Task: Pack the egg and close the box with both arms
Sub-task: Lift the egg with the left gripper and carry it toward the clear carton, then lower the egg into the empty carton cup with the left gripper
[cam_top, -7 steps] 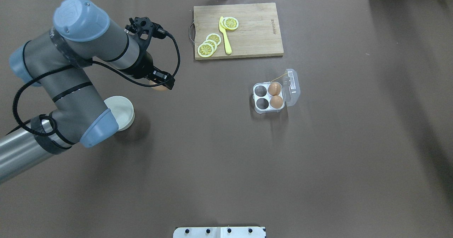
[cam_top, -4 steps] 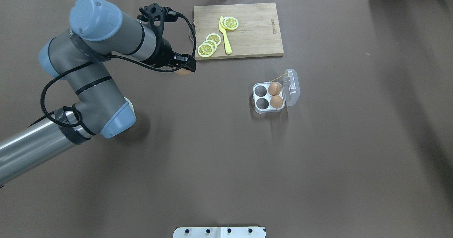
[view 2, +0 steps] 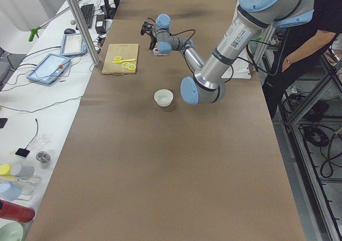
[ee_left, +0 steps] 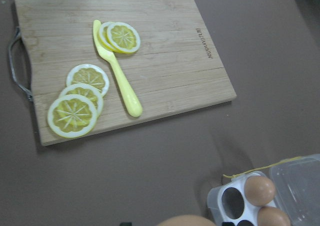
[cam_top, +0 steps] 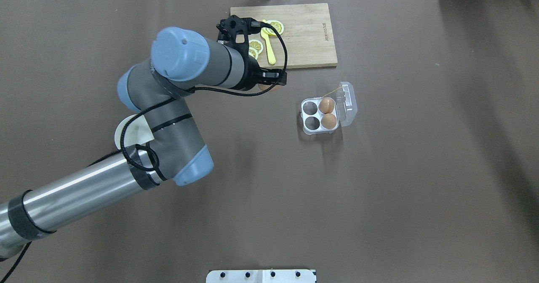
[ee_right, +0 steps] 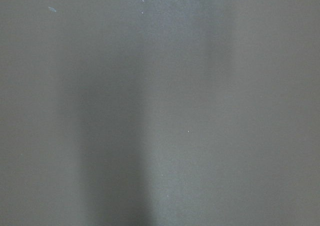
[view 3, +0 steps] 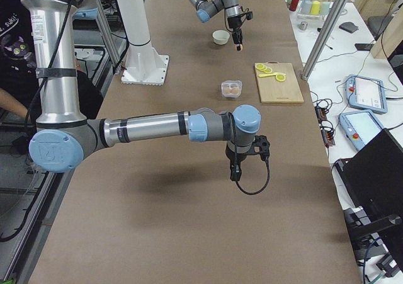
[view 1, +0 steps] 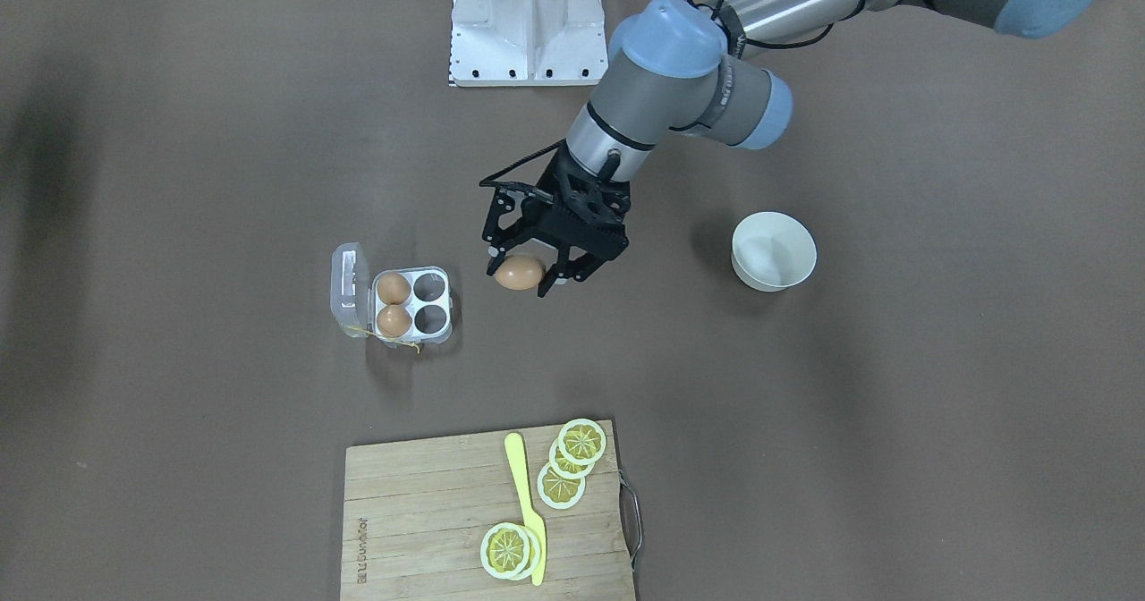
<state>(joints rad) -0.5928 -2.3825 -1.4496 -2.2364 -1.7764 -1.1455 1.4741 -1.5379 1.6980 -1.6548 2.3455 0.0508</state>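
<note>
Left arm (view 1: 671,91) extends forward, jaws gripping the egg (view 1: 519,273).

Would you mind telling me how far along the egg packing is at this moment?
Done: two darker brown eggs sit in the clear-plastic four-cup box. In hand: the left gripper holds the smooth tan-brown egg, short of the box. Left: set it in an empty cup, then shut the open clear lid.
</note>
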